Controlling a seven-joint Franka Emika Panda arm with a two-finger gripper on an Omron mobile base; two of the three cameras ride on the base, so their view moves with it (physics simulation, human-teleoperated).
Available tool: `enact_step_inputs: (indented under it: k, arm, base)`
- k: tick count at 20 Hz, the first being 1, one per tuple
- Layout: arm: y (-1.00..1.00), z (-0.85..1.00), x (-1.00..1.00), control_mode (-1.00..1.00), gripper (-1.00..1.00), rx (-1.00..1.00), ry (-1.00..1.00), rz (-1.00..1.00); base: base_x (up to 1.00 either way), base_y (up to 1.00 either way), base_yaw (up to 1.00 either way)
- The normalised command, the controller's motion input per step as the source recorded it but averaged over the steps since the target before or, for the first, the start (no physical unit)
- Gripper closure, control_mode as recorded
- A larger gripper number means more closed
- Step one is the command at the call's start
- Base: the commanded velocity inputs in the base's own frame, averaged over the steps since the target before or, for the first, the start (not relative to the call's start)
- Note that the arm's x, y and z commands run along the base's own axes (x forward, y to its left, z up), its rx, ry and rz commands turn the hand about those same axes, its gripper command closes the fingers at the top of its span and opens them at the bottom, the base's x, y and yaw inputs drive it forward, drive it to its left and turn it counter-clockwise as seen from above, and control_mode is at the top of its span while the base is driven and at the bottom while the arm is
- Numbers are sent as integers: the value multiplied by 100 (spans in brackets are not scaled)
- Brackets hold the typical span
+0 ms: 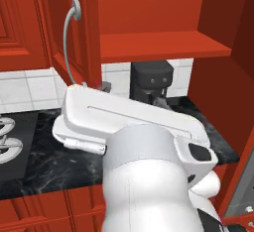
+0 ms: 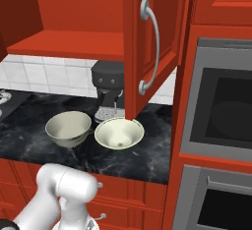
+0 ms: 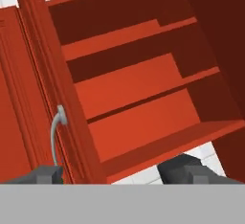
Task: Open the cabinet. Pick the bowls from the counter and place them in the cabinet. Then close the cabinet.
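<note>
The cabinet (image 1: 163,45) stands open, both doors swung out and its red shelves bare. In the hand view my gripper (image 3: 115,174) is open, close to the left door's edge. That door's silver handle (image 3: 55,137) lies just past my left fingertip (image 3: 45,174), and nothing is gripped. The same handle (image 1: 67,37) curves above my white forearm in the left base view. Two cream bowls rest side by side on the black marble counter (image 2: 29,135). The deeper bowl (image 2: 69,127) is on the left. The shallower bowl (image 2: 119,133) sits below the right door (image 2: 147,42).
A dark coffee machine (image 2: 108,84) stands against the tiled wall just behind the bowls. A built-in oven (image 2: 221,111) fills the tall unit on the right. Stove burners (image 1: 7,142) lie at the counter's left. The open right door hangs over the shallower bowl.
</note>
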Motion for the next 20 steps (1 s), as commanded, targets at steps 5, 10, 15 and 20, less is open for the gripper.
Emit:
enact_step_inputs:
  k: [5,10,15,20]
  arm:
    - [-100,0,28,-100,-100,17,-9,29]
    - [-93,-4,60,-100,-100,16,-2,34]
    - [-46,-25,57,-100,-100,21,0,33]
    - [-12,-19,44,-100,-100,28,2,30]
  base:
    - [0,0,0]
    - [0,0,0]
    - [0,0,0]
    - [0,0,0]
